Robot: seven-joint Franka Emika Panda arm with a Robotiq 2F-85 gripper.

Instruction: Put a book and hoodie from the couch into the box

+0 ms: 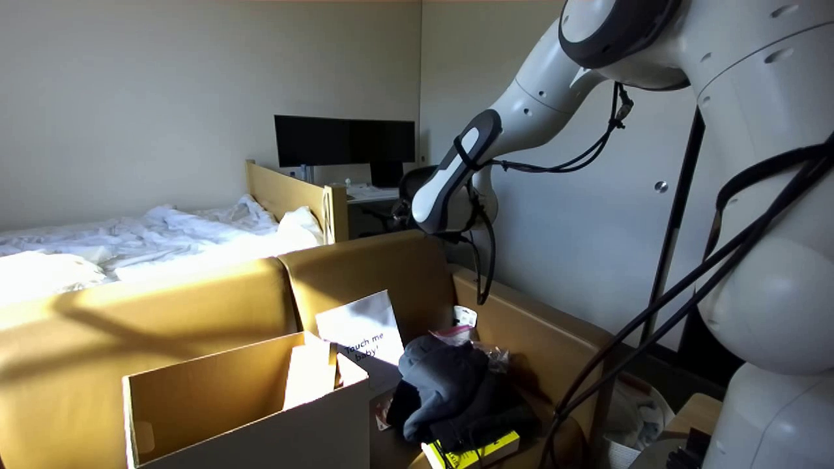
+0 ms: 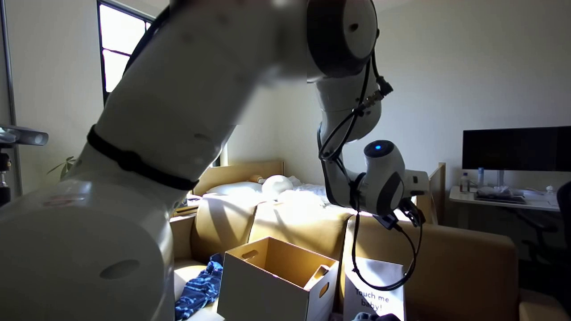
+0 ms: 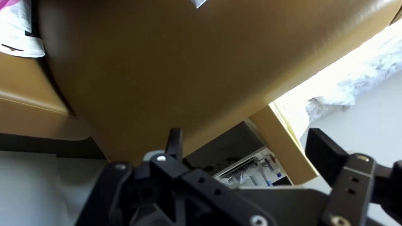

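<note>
In the wrist view my gripper [image 3: 248,142] is open, its two black fingers far apart and nothing between them. It hangs above the couch back, away from the task's objects. The hoodie [image 1: 440,374], a dark grey-blue heap, lies on the couch seat near the armrest; only its top edge [image 2: 377,317] shows at the bottom of an exterior view. From under the hoodie sticks out a yellow book [image 1: 479,451], mostly covered. The open cardboard box [image 1: 260,433] stands beside them on the couch, and its hand holes show on the box [image 2: 263,285].
A white sheet reading "Touch me baby!" [image 1: 365,335] leans against the couch back between box and hoodie. Clear plastic packaging [image 1: 493,357] lies by the armrest [image 1: 541,326]. Blue patterned cloth [image 2: 200,287] sits beside the box. Cables loop below the wrist.
</note>
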